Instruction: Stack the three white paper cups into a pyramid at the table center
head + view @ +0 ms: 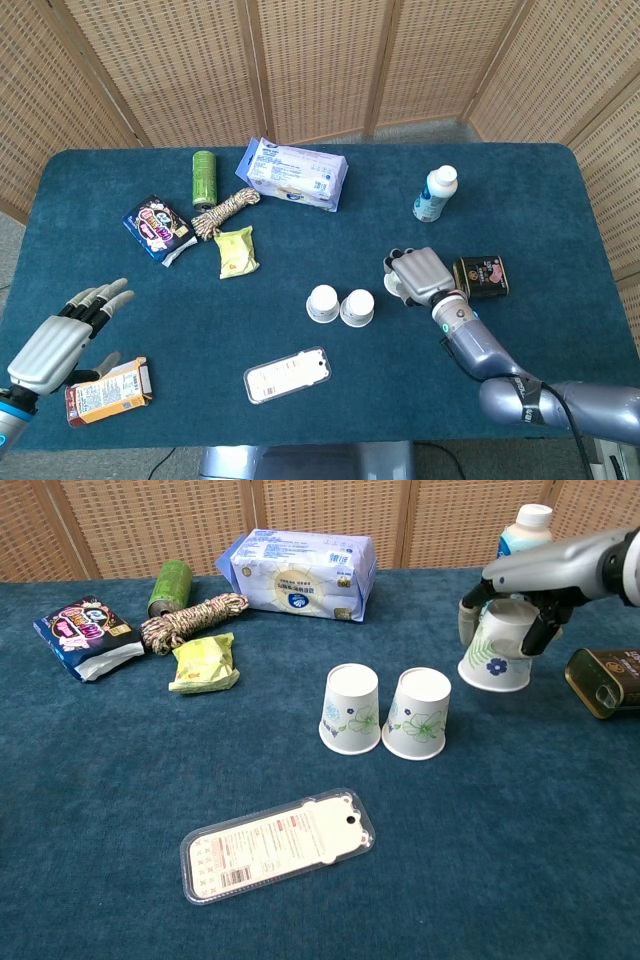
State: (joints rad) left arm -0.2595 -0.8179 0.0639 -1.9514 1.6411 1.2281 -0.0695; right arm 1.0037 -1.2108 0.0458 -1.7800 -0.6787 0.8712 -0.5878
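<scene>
The left hand point(62, 335) hovers with fingers spread above a printed box point(108, 390) whose writing is too small to read. Two flower-printed cups point(351, 709) point(418, 713) stand upside down, touching, at the table center. Right of them, the right hand point(520, 600) grips a third cup point(496, 648), lifted and tilted, beside a tin point(604, 680).

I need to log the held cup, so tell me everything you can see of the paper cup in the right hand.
The held paper cup is white with a green leaf print and a small blue flower. It is upside down, slightly tilted, and appears lifted off the blue table. The right hand grips it from above, right of the two standing cups.
</scene>
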